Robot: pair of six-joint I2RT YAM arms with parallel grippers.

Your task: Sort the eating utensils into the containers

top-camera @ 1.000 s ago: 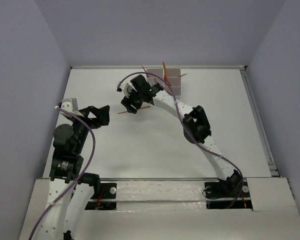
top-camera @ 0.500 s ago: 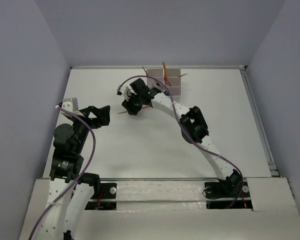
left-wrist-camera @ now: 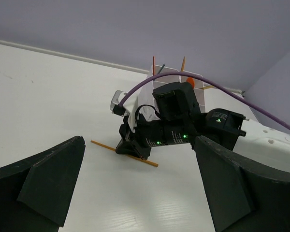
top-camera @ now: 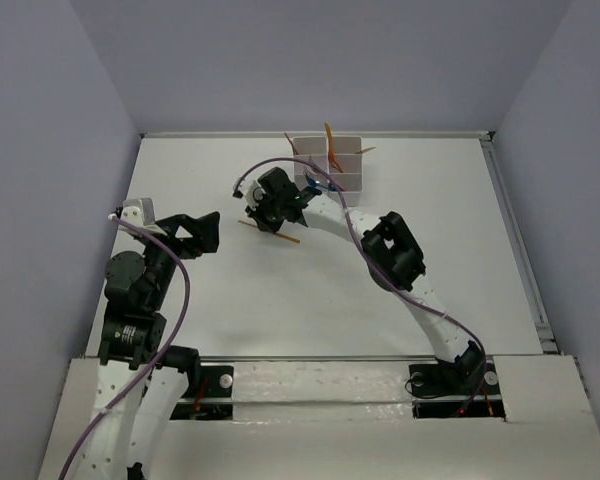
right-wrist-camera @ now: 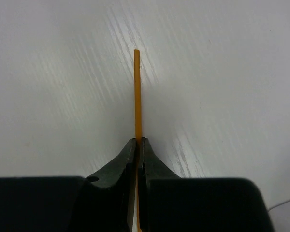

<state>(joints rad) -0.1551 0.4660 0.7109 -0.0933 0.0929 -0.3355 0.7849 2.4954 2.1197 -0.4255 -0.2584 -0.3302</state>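
Orange stick (right-wrist-camera: pixel 137 96) pinched in right jaws, clamped tight; left jaws wide apart, empty.

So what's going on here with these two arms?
The right gripper has its fingers shut on a thin orange stick, low at the white table just left of the white bins. Several utensils already stand in those bins. The left gripper hangs open at the table's left side, holding nothing.
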